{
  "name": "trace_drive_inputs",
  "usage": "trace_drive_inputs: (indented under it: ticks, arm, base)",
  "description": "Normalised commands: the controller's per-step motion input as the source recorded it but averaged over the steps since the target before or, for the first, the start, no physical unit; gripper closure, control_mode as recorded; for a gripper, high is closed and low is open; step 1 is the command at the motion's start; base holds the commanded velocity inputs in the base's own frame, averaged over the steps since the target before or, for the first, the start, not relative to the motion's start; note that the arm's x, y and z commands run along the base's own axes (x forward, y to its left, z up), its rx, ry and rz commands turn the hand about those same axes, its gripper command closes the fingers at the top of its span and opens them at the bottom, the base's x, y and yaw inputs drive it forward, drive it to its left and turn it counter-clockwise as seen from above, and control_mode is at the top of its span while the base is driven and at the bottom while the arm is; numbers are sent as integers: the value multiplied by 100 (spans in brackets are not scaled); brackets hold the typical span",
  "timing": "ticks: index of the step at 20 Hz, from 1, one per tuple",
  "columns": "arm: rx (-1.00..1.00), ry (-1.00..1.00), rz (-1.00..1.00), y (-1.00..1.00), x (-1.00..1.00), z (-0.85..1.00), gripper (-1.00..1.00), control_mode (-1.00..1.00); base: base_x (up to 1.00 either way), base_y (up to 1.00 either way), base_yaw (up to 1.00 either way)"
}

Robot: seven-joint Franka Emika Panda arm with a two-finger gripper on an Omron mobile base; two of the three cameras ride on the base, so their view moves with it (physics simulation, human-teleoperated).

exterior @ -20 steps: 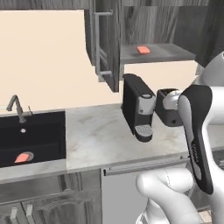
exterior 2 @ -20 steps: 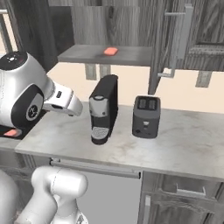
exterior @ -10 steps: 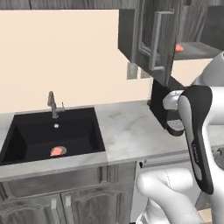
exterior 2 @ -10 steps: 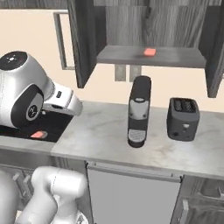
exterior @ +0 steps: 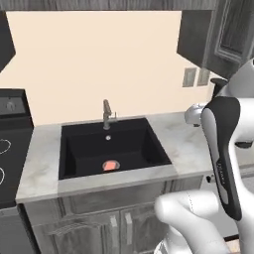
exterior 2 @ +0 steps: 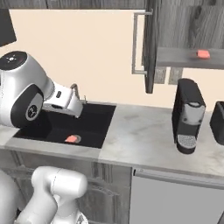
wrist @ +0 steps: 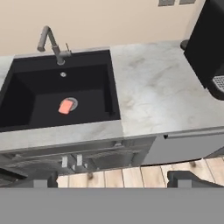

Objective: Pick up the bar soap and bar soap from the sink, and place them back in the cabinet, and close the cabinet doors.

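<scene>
One salmon-orange bar soap [wrist: 65, 106] lies on the round drain at the bottom of the black sink [wrist: 26, 105]; it also shows as bar soap [exterior: 110, 165] and bar soap [exterior 2: 72, 139]. The other bar soap [exterior 2: 202, 54] rests on the grey shelf of the open cabinet [exterior 2: 179, 59]. Its left cabinet door [exterior 2: 152, 52] stands swung out, and part of a door [exterior: 223, 34] shows at upper right. My gripper [wrist: 112, 179] hangs open and holds nothing, high above the counter's front edge and to the right of the sink.
A grey gooseneck faucet [wrist: 50, 41] stands behind the basin. A black coffee machine [exterior 2: 188, 116] sits on the marble counter under the cabinet, with a toaster [exterior 2: 217, 122] beyond it. A stovetop [exterior: 7, 163] lies left of the sink.
The base has driven left, so the whole picture shifted right and the sink is now in front of me. Neither soap has moved. The gripper stays open.
</scene>
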Motion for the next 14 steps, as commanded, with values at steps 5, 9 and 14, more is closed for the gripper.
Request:
trace_drive_inputs:
  ticks: [5,9,14]
  arm:
    - [0,0,0,0,0,0,-100,100]
    - [0,0,0,0,0,0,-100,100]
    - [0,0,0,0,0,0,-100,100]
  base:
    - [0,83,0]
    - [0,81,0]
    - [7,54,0]
